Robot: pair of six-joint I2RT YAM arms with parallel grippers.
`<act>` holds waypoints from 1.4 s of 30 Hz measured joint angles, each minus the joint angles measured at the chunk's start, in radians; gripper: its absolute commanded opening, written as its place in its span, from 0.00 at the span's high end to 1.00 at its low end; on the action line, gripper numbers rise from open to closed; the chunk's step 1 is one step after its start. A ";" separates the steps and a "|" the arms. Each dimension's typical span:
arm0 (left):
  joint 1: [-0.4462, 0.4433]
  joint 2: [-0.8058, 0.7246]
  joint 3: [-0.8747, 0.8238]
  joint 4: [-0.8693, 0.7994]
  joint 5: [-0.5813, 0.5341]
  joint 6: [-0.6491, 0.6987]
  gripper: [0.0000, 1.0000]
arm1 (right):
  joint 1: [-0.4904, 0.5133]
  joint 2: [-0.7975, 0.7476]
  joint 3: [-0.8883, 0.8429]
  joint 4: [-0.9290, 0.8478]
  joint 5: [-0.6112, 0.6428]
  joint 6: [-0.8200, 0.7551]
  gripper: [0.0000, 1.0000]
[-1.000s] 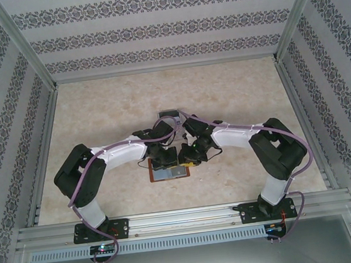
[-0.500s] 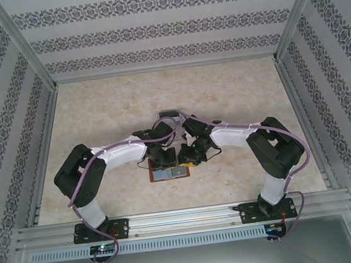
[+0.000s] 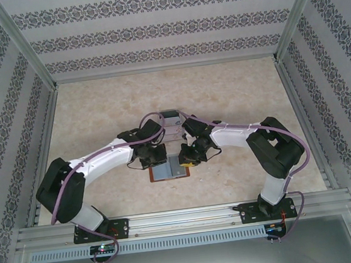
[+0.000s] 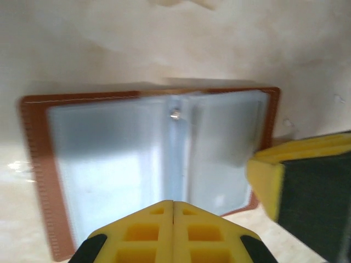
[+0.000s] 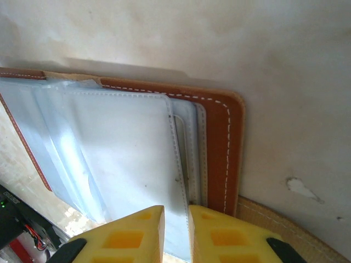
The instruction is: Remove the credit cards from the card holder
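The card holder lies opened flat on the bench, brown leather rim down and its grey-blue plastic sleeves facing up, a small metal snap stud at the top of the spine. It sits near the middle of the bench, towards the near edge and between the two arms.

No credit cards lie loose on the bench beside it, so the task looks barely begun: the holder is open, but the pulling out is all still to do. The sleeves are cloudy. A faint rounded outline behind the outermost sleeve by the right-hand rim could be a card's corner, though I cannot tell how many cards are inside or which pockets hold them.

The right gripper is at the holder's right edge, closed down to a slim gap with a sleeve's stitched edge running into it. It appears to pinch that leaf, though the contact itself is hidden. The left gripper hangs over the far part of the left page, its yellow fingers pressed together with nothing between them.

Beyond both grippers a whitish-pink box with a dark top rests on the bench, like a small set of drawers.
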 measured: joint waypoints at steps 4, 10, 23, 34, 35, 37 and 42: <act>0.056 -0.009 -0.076 -0.011 -0.002 0.016 1.00 | 0.000 0.001 0.000 0.000 0.000 0.003 0.80; 0.113 -0.015 -0.162 -0.011 0.001 0.031 1.00 | 0.000 0.001 0.000 0.000 0.000 0.011 0.85; 0.158 -0.029 -0.206 0.005 0.030 0.060 1.00 | 0.008 0.001 0.018 0.000 0.000 0.014 0.74; 0.155 -0.056 -0.209 0.046 0.131 0.048 0.99 | 0.021 0.027 0.040 0.000 0.001 0.014 0.72; 0.152 -0.056 -0.206 0.050 0.140 0.042 0.99 | 0.021 0.026 0.040 0.000 0.001 0.014 0.72; 0.135 -0.052 -0.193 0.066 0.161 0.026 0.99 | 0.021 0.023 0.040 0.000 0.001 0.015 0.72; 0.062 -0.001 -0.131 0.143 0.210 -0.019 0.98 | 0.021 0.013 0.040 0.000 0.008 0.022 0.72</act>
